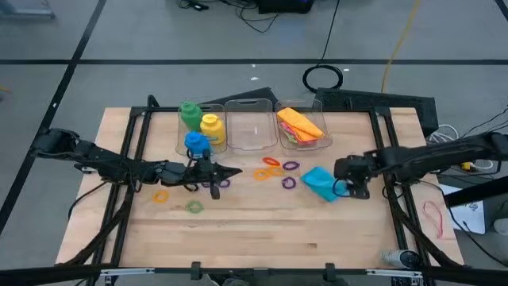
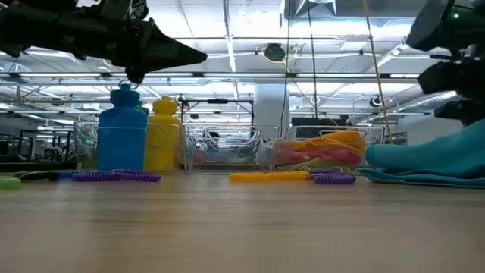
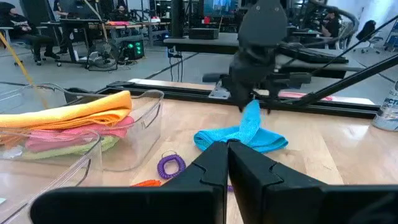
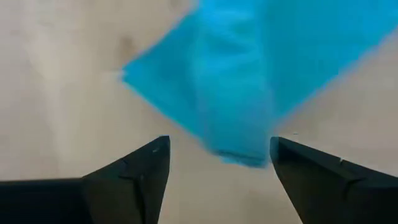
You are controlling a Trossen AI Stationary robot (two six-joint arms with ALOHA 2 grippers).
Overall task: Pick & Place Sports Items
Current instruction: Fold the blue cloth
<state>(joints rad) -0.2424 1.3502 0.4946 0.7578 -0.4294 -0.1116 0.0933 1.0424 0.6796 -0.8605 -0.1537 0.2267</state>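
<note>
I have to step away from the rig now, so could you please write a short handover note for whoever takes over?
Left gripper: shut, empty, above the table beside the blue bottle.
Right gripper: open, astride the blue cloth on the table; whether it touches cannot be told.
Done: orange cloth on top of the cloths in the right bin.
Green bottle and yellow bottle stand at the left bin; whether inside cannot be told.
Left: blue cloth, blue bottle, and the rings scattered on the table. Middle bin looks empty.
</note>
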